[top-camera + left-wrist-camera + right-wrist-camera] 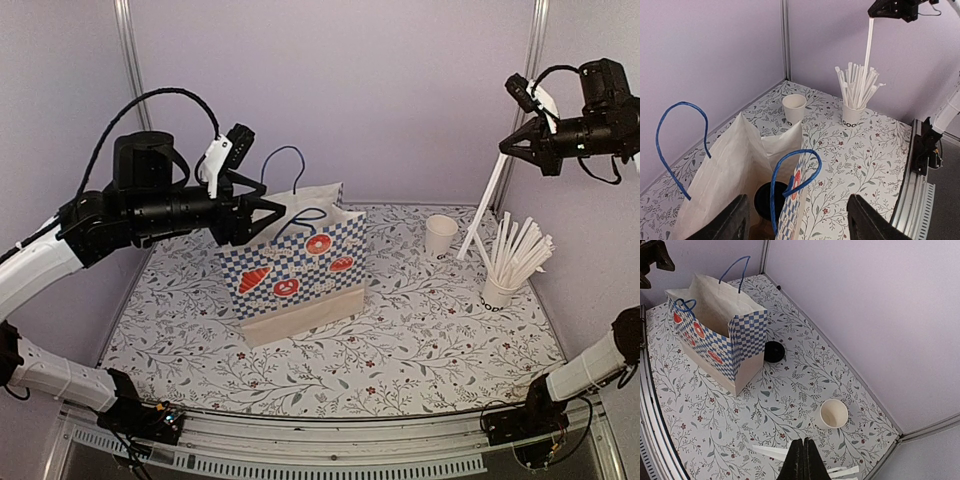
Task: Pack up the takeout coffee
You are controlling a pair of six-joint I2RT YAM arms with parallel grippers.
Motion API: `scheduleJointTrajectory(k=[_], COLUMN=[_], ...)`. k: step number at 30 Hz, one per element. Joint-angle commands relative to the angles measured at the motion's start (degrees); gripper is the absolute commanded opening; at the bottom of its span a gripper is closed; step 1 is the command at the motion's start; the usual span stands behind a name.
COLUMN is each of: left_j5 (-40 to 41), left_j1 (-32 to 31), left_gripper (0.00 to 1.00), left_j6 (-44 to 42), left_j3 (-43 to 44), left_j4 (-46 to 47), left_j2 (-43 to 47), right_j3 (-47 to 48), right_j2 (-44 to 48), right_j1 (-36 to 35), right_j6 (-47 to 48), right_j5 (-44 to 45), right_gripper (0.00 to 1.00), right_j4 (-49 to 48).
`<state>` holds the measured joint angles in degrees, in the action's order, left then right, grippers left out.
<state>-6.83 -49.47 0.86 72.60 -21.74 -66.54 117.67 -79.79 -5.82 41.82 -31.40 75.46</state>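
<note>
A checkered paper bag (295,265) with blue handles stands open mid-table. In the left wrist view a round black lid (765,200) shows deep inside the bag (720,185); the cup under it is hidden. In the right wrist view a round black top (774,351) sits on the table just outside the bag's back corner (747,335). I cannot tell which one is the takeout coffee. My left gripper (270,205) (800,222) hangs open and empty over the bag's mouth. My right gripper (515,145) (803,455) is high at the right, shut on a long white stick (485,205) (869,45).
A lidless white cup (440,235) (833,413) stands at the back right. A white cup of long white sticks (505,270) (854,100) stands in front of it, under the right gripper. Lilac walls close the back and sides.
</note>
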Motion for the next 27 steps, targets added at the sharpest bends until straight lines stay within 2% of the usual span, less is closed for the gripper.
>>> scheduleJointTrajectory(k=[1, 6, 9, 14, 18, 23, 27], left_j5=[0.9, 3.4, 6.5, 15.3, 17.7, 20.6, 21.0], left_j1=[-0.6, -0.6, -0.6, 0.4, 0.6, 0.8, 0.9], left_gripper=[0.68, 0.69, 0.69, 0.70, 0.70, 0.71, 0.71], left_j6=[0.2, 0.1, -0.2, 2.6, 4.0, 4.7, 5.8], left_j3=[1.2, 0.4, -0.9, -2.1, -1.8, -2.8, -4.5], left_j4=[0.2, 0.0, 0.0, -1.7, -3.7, -4.7, -5.0], left_j2=[2.1, 4.3, 6.1, 7.9, 9.3, 12.2, 13.6], right_j3=[6.5, 11.4, 11.6, 12.0, 19.1, 22.6, 23.0], right_j2=[-2.3, -4.7, -4.9, -6.4, -12.5, -18.8, -22.2], right_j1=[-0.6, -2.7, -2.9, -4.4, -9.9, -19.8, -26.8], right_j6=[0.6, 1.1, -0.4, -8.0, -9.9, -6.5, -5.5], right_j5=[-4.8, -11.0, -15.9, -22.3, -20.7, -15.8, -13.0], right_gripper=[0.00, 0.00, 0.00, 0.00, 0.00, 0.00, 0.00], right_j4=[2.9, 0.6, -7.7, -22.0, -23.2, -24.1, -29.1])
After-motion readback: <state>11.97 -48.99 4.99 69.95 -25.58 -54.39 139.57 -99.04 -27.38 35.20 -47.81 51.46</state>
